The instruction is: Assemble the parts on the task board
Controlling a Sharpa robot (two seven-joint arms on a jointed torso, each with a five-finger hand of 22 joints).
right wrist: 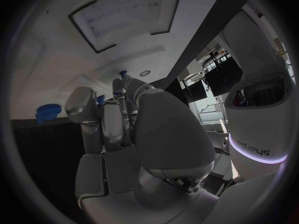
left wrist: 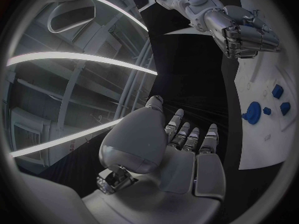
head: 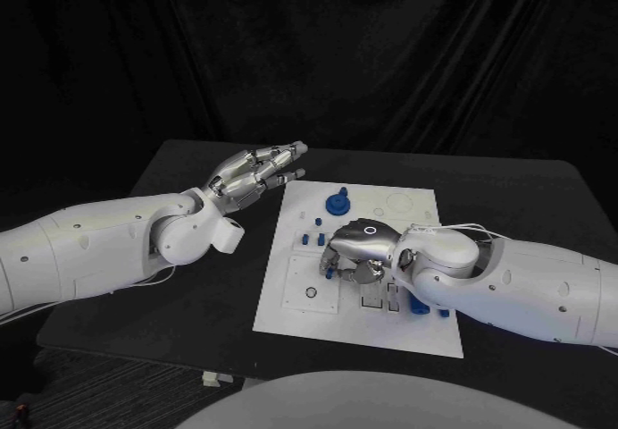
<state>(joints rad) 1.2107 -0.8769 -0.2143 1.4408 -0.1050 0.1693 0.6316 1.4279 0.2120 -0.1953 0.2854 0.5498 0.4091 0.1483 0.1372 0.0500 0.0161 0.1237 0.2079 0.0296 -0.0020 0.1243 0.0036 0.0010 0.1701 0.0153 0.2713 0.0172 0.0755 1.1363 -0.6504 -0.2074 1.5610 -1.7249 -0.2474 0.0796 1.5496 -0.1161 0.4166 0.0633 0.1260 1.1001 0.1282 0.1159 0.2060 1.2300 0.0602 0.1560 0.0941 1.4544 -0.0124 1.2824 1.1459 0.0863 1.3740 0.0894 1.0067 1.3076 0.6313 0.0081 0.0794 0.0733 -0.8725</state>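
The white task board (head: 387,332) lies in the middle of the black table. My right hand (head: 357,248) hangs over the board's centre with its fingers curled down. In the right wrist view these fingers (right wrist: 115,117) close around a small blue part (right wrist: 99,99). My left hand (head: 253,173) floats above the table off the board's far left corner, fingers stretched out and apart, holding nothing. A round blue part (head: 338,204) stands near the board's far edge. Small blue pieces (head: 311,239) sit just left of my right hand.
Two more blue pieces (head: 420,309) lie on the board close to my right forearm. The left wrist view shows the board (left wrist: 261,144), the round blue part (left wrist: 252,113) and my right hand (left wrist: 243,32). Bare black table (head: 193,295) runs along the board's left side.
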